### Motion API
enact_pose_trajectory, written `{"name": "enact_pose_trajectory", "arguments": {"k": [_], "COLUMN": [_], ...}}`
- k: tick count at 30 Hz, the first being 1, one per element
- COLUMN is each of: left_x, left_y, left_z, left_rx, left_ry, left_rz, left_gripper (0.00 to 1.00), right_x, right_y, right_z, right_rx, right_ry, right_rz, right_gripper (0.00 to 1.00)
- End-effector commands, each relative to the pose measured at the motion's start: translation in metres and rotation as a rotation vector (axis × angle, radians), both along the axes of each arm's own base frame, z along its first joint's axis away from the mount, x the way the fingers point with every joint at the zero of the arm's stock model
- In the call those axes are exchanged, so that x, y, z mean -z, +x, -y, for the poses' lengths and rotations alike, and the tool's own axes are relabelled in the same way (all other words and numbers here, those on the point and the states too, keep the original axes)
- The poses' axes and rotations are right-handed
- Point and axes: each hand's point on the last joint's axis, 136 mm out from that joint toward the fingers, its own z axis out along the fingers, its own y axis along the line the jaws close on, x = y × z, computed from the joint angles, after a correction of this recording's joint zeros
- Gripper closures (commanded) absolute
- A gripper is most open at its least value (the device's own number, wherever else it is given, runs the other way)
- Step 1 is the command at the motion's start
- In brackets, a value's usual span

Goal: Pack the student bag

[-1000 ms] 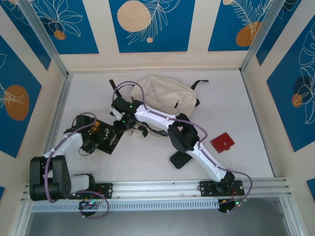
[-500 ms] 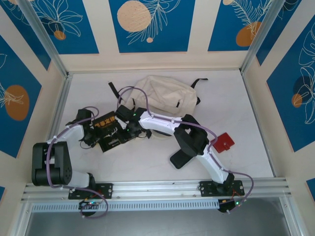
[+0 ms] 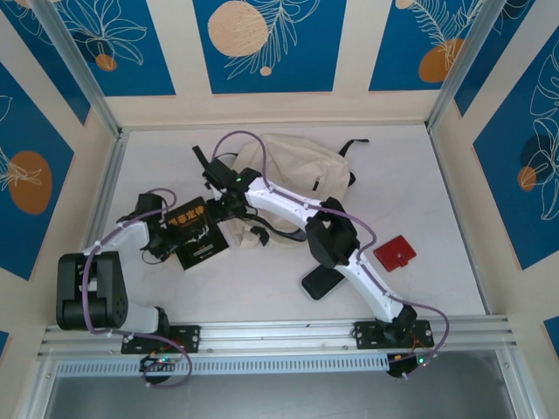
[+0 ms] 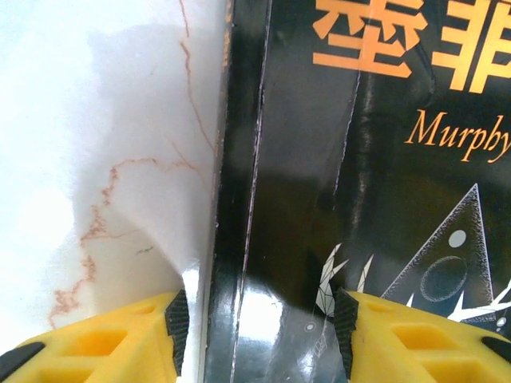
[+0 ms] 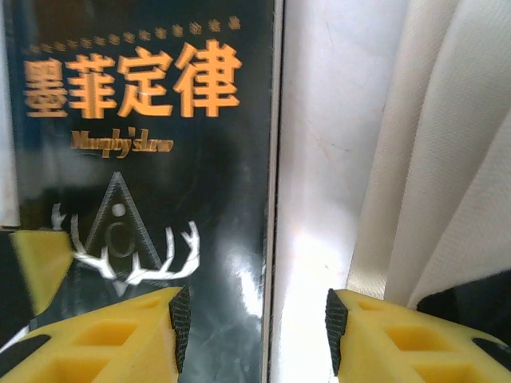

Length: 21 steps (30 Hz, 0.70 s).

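The student bag (image 3: 293, 166) lies cream and slack at the back middle of the table, and its fabric folds (image 5: 447, 159) show on the right of the right wrist view. A black book (image 3: 199, 234) with orange lettering lies flat to its left. My left gripper (image 3: 168, 236) (image 4: 261, 323) stands open astride the book's (image 4: 319, 199) spine edge. One pad is over the cover and the other is beside the spine over the table. My right gripper (image 3: 220, 208) (image 5: 257, 323) is open across the book's (image 5: 144, 159) opposite edge, with bare table between that edge and its right pad.
A red wallet (image 3: 395, 253) lies right of the right arm, and a flat black item (image 3: 320, 281) sits near the front under that arm. A black bag strap (image 3: 203, 161) trails left of the bag. Metal rails and walls bound the table.
The book slid up and to the right and turned, then stayed put. My right gripper's jaws widened and it pulled back toward the bag. My left arm swung inward with the book.
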Motion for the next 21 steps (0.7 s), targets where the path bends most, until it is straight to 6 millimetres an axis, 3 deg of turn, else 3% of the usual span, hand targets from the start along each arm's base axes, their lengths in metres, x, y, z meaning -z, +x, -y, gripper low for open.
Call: {"name": "enact_pose_trajectory", "arguments": {"k": [1,6,14,17,21], "left_x": [0.0,0.003,0.005,0.007,0.01], "left_y": [0.004,0.003,0.003,0.002,0.002], "left_z": [0.003,0.008,0.023,0.026,0.027], "left_rx": [0.026,0.043,0.101,0.112,0.111], "left_ry": [-0.028,-0.048,-0.113,-0.117,-0.119], "left_rz": [-0.01,-0.02,-0.023,-0.029,-0.034], "left_gripper": [0.51,0.56,0.61,0.61,0.62], "right_x": [0.02,0.03,0.04,0.034,0.003], "right_y": [-0.006,-0.004,-0.023,-0.031,-0.039], "right_z": [0.003,0.0,-0.008,-0.01,-0.018], "right_rx": [-0.001,-0.03,-0.088,-0.108,-0.129], "right_ry": [-0.073,-0.095,-0.056,-0.037,0.035], "right_rz": [-0.017,-0.014,-0.121,-0.158,-0.189], "right_gripper": [0.49,0.51,0.53,0.58,0.63]}}
